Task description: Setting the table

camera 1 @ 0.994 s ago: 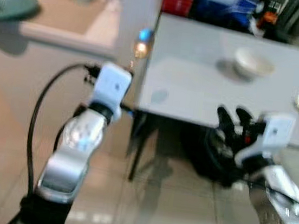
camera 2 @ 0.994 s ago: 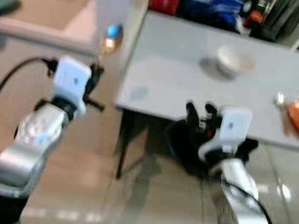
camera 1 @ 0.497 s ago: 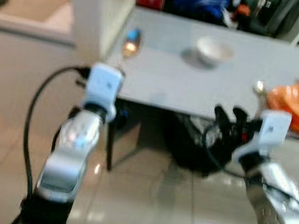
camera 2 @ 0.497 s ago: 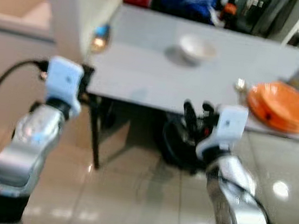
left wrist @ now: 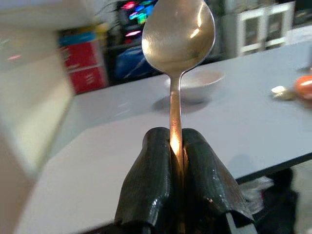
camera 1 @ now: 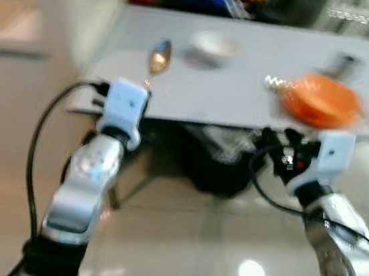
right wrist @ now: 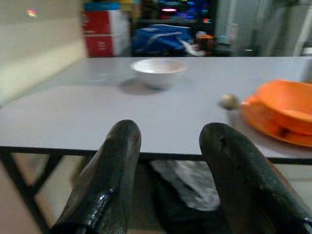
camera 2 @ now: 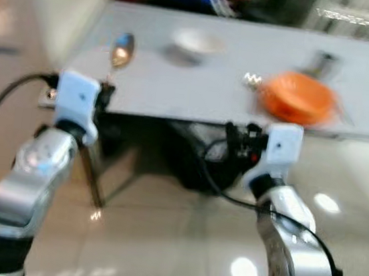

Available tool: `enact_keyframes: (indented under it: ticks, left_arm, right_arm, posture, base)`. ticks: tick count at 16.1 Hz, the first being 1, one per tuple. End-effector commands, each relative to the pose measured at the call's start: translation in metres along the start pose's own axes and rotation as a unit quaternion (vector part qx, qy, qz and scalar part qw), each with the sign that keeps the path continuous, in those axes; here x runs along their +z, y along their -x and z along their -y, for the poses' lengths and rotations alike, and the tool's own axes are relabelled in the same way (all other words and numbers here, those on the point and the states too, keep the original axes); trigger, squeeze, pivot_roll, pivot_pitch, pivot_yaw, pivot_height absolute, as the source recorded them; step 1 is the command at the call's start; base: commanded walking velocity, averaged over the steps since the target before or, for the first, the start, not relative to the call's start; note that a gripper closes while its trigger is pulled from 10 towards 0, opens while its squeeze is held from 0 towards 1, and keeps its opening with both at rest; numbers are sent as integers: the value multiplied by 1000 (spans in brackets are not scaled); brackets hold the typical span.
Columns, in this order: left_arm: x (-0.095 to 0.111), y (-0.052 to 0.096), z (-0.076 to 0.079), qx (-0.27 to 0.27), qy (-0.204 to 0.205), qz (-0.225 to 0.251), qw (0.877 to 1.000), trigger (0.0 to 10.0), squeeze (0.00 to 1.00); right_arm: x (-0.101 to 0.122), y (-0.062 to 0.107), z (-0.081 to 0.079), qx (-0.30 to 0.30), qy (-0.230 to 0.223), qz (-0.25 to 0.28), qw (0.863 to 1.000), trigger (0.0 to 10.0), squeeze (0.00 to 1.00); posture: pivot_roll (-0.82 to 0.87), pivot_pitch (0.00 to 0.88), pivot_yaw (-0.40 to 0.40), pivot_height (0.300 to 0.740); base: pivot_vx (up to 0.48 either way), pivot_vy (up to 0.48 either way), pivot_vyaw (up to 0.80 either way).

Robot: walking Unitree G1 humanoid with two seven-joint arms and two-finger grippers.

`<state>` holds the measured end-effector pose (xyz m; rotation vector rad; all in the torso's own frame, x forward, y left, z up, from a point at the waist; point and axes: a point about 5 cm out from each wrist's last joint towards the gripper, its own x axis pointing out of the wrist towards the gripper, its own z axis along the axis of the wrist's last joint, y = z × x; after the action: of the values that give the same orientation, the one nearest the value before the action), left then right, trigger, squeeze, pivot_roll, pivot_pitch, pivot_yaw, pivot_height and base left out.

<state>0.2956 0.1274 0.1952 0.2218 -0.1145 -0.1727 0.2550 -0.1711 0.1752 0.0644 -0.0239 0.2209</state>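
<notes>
The shiny metal spoon point(left wrist: 177, 44) is standing upright in the left gripper point(left wrist: 176, 161), its thin handle pinched between the two black fingers and its oval bowl rising above them. In the head views the spoon's bowl is showing just above the left wrist's white camera block, in front of the near left part of the long grey table point(camera 1: 244, 91). The left gripper is being held before the table's near edge, not over the top.

The right gripper point(right wrist: 170, 161) is hovering at about table-edge height a little further right, its fingers spread apart with nothing between them. Beyond it on the table, a small white bowl point(camera 1: 214, 45) is sitting toward the far left, and a stack of orange plates point(camera 1: 322, 101) is lying toward the near right, with a second small metal spoon point(right wrist: 228, 102) just beside the stack's left side. A dark cup-like object point(camera 1: 342, 64), too blurred to identify, is standing behind the plates. Under the table a dark bag point(camera 1: 217, 159) is resting on the glossy tiled floor point(camera 1: 178, 245).

Compared with a second ago, the whole scene is sliding leftward: the counter at the left is mostly gone, and the orange plates are now fully in view. The spoon is still clamped in the left gripper, and the right gripper remains open.
</notes>
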Motion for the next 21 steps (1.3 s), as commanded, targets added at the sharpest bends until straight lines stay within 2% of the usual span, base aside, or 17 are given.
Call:
enact_keyframes:
  ticks: [1,6,10,17,19,21]
  left_arm:
    - [2,0,2,-6,3,3,1000,10000,0]
    - [4,-4,-5,8,-4,-3,1000,10000,0]
    - [10,-8,4,-5,-3,7,1000,10000,0]
    - [10,-8,5,-9,-4,6,1000,10000,0]
    - [8,-9,4,-9,-6,2,1000,10000,0]
    - [7,-8,2,-1,-7,-1,1000,10000,0]
  right_arm:
    - [2,-4,2,-3,3,0,1000,10000,0]
    - [5,-7,4,7,6,7,1000,10000,0]
    - [5,-7,6,11,1,6,1000,10000,0]
    - [4,-5,6,10,-6,5,1000,10000,0]
    - [6,-3,6,8,-1,7,1000,10000,0]
    - [8,-3,0,47,-2,4,999,10000,0]
  posture:
    - [25,68,-33,740]
    - [33,64,-40,740]
    - [33,60,-45,740]
    - [30,68,-35,740]
    - [17,68,-33,740]
    - [21,76,-41,740]
  base:
    - [345,0,0]
    - [352,0,0]
    - [364,0,0]
    - [369,0,-769]
    - [369,0,0]
    - [368,0,0]
